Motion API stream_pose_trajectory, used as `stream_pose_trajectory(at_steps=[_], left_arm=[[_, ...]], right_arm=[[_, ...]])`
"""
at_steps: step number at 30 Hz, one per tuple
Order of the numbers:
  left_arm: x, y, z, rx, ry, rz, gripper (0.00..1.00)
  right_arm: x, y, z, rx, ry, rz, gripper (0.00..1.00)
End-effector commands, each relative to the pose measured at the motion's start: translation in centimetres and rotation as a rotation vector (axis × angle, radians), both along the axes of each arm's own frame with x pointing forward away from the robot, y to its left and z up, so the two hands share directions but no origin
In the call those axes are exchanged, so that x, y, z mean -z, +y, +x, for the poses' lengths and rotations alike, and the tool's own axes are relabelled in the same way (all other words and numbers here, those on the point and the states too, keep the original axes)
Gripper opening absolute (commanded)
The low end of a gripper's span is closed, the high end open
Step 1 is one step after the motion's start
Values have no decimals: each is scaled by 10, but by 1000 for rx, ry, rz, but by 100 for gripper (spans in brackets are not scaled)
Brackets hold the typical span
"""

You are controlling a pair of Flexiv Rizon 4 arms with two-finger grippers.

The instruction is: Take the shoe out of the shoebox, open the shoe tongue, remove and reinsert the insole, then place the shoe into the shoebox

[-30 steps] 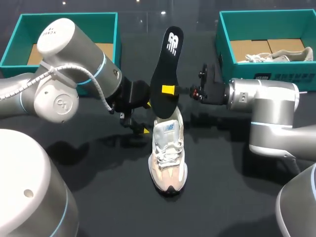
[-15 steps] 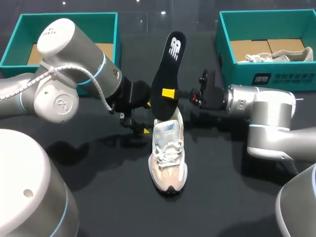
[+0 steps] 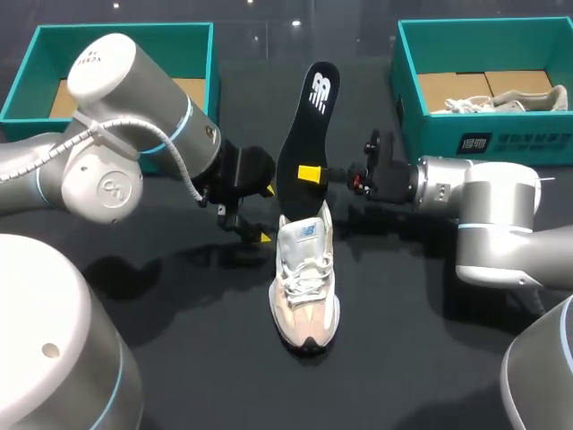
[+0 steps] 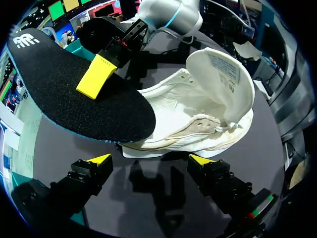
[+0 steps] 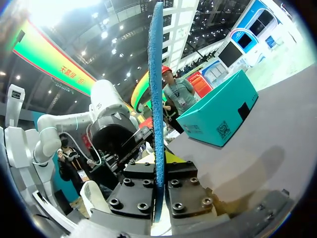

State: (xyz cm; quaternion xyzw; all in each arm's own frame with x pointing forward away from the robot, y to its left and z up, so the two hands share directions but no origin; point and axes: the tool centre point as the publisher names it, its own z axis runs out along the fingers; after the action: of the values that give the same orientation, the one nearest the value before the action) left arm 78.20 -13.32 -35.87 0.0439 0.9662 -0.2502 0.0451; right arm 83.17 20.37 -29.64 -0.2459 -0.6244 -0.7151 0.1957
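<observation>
**Loose shoe, thin pinch: the insole may snag**

The cream-and-white lace-up sneaker [image 3: 305, 282] lies mid-table, toe toward the near edge, tongue folded open. Beside its heel the left gripper [image 3: 266, 213] has its fingers apart and touches nothing, so a push could slide the shoe. The right gripper [image 3: 309, 172] is clamped on the black foam insole [image 3: 304, 134], upright over the heel opening. It could buckle or slip. Teal cardboard shoeboxes [image 3: 36, 54] occupy the far corners.

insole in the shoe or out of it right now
Out. The right gripper holds the insole upright above the shoe, only its lower end near the shoe's opening.
</observation>
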Motion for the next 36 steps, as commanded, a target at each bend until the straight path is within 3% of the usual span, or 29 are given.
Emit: stream_pose_trajectory(at_steps=[1, 21, 36], left_arm=[[0, 0, 0, 0, 0, 3, 100], [0, 0, 0, 0, 0, 3, 100], [0, 0, 0, 0, 0, 3, 100]], right_arm=[[1, 1, 0, -1, 0, -1, 0], [18, -11, 2, 32, -58, 37, 0], [3, 2, -15, -1, -114, -19, 0]])
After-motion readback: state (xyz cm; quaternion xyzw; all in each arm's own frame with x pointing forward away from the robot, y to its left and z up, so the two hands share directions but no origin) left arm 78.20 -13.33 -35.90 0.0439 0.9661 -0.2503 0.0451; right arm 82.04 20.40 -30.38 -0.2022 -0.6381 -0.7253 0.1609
